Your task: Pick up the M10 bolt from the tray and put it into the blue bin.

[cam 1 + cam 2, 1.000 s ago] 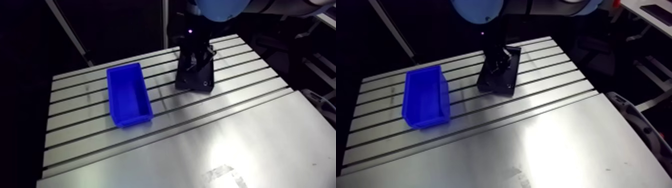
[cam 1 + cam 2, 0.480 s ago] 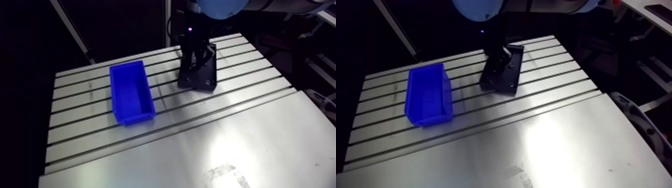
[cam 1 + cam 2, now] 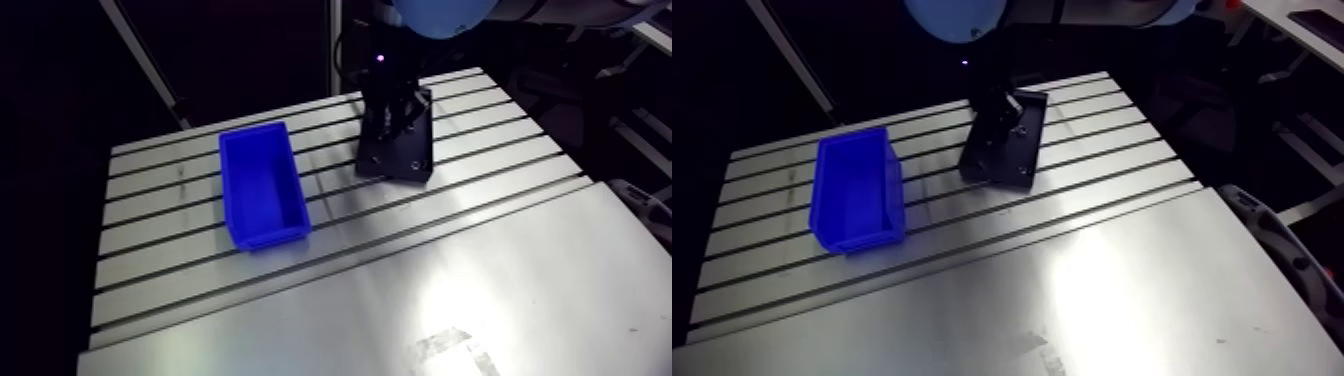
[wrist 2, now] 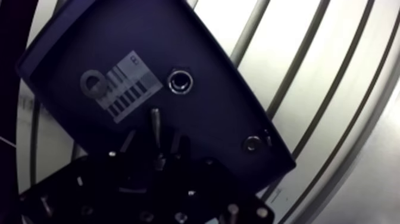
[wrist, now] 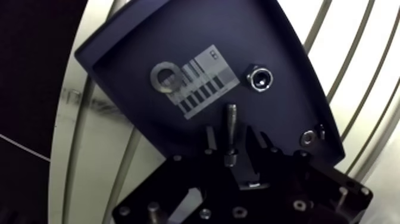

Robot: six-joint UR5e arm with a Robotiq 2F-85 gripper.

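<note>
On the tray (image 5: 149, 47), near its middle, the M10 bolt (image 5: 230, 124) is seen lying, and the gripper (image 5: 232, 138) is held low over it. One finger is set on each side of the bolt with a small gap left on both sides, so nothing is gripped yet. The fingers are likely placed this way so the bolt can be squeezed and lifted. A washer (image 5: 166, 78) and a nut (image 5: 260, 79) are kept on the tray too, clear of the fingers. The blue bin (image 3: 262, 187) is set beside the tray, apart from it, with nothing seen inside. Against the earliest arm view the whole picture is shifted a little, so the arm is judged to have moved; the tray and bin are not seen to have moved
</note>
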